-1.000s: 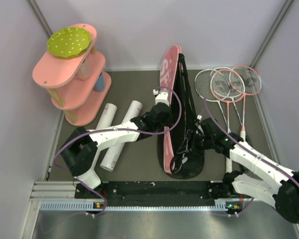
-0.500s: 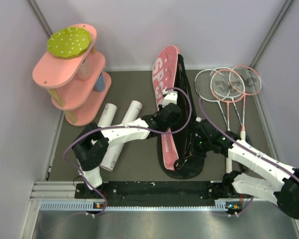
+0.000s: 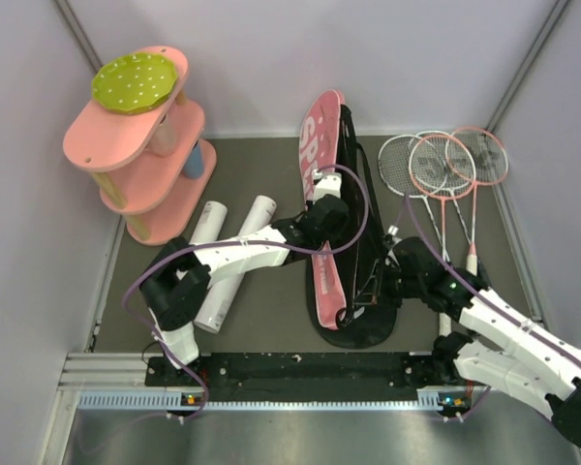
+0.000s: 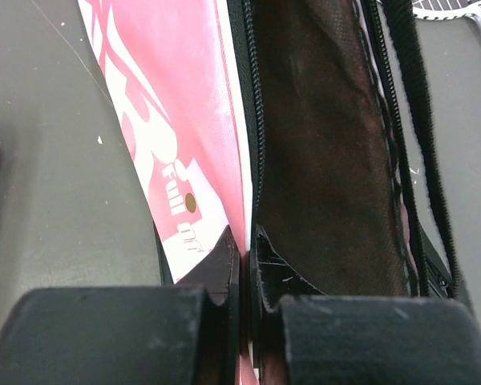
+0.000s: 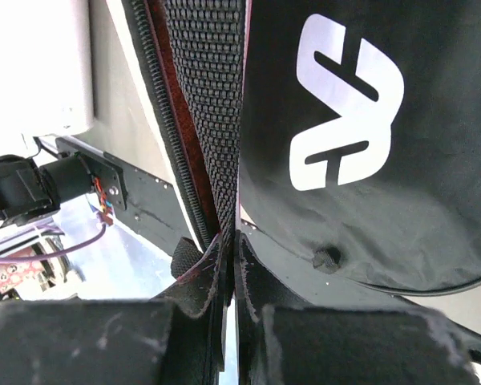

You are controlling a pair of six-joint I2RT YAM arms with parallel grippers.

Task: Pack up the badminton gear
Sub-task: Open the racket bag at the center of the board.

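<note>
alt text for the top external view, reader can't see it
An unzipped racket bag lies in the middle, the left tool pinching its pink side and the right tool its black side. Four rackets lie to its right, two white tubes and a pink shelf to its left.

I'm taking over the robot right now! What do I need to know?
Left gripper: shut on the pink flap edge of the bag.
Right gripper: shut on the edge of its black side.
Done: bag unzipped and held open mid-table.
Left: four rackets lie right of the bag, two white tubes lie left of it. Nothing looks packed yet. No shuttlecocks in view.
</note>
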